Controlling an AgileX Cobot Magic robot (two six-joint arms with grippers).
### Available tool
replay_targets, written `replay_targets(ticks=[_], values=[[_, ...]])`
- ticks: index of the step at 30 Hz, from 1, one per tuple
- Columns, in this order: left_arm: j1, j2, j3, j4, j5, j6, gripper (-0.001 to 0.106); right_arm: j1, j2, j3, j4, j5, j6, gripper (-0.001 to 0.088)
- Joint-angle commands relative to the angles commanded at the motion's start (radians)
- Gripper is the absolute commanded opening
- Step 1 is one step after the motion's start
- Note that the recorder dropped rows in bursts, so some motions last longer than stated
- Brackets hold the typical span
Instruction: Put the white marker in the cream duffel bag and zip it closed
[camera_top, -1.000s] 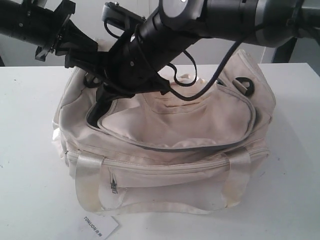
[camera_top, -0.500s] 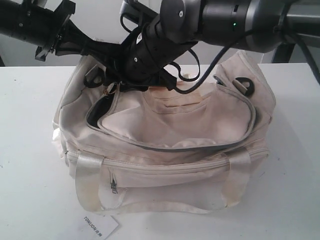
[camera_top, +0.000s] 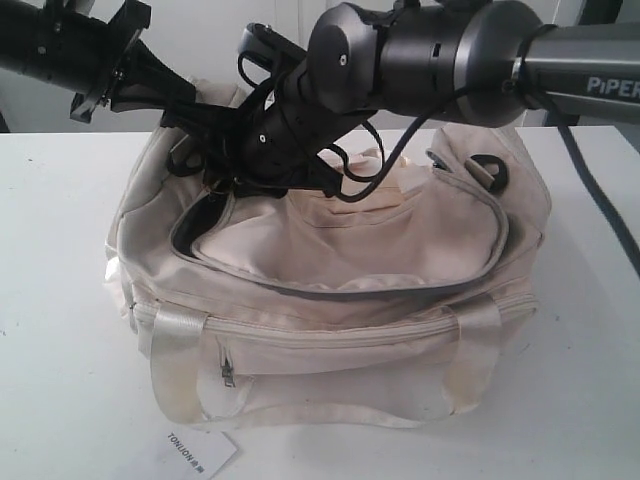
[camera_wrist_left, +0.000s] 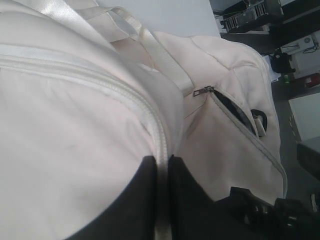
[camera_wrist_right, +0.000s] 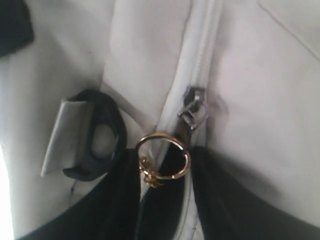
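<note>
The cream duffel bag (camera_top: 330, 340) sits on the white table (camera_top: 60, 380) with its front pocket toward the exterior camera. Its curved top zipper (camera_top: 350, 292) is open along the front, and a dark strip of lining shows at the left end. The white marker appears in no view, so I cannot tell if it lies inside the bag. The back part of the bag's top is covered by the two black arms, and both sets of fingertips are hidden there in the exterior view.

In the left wrist view, the left gripper (camera_wrist_left: 163, 170) has its two dark fingers close together on the zipper band of the bag, and it seems to pinch it. In the right wrist view, the right gripper (camera_wrist_right: 167, 165) has its fingers apart and holds nothing. The white zipper band runs between them, and a gold ring (camera_wrist_right: 162, 135) lies in the gap. The metal slider (camera_wrist_right: 192, 107) is just beyond the fingertips. A black ring (camera_wrist_right: 97, 135) on a grey strap is beside it. A paper tag (camera_top: 195, 452) lies on the table in front of the bag, cut off by the picture's edge.
</note>
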Motion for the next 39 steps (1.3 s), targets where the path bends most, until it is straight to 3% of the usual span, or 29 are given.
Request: replay_targets(ticks=[5, 14, 24, 39], values=[[0.0, 0.0, 0.0, 0.0, 0.0, 0.002, 0.0, 0.0, 0.001, 0.0, 0.002, -0.006, 0.0, 0.0251], [0.0, 0.0, 0.0, 0.0, 0.0, 0.002, 0.0, 0.0, 0.001, 0.0, 0.002, -0.013, 0.0, 0.0], [0.0, 0.0, 0.0, 0.006, 0.0, 0.002, 0.0, 0.0, -0.047, 0.0, 0.0, -0.007, -0.002, 0.0], [0.0, 0.0, 0.0, 0.016, -0.004, 0.002, 0.0, 0.0, -0.114, 0.0, -0.023, 0.184, -0.102, 0.0]])
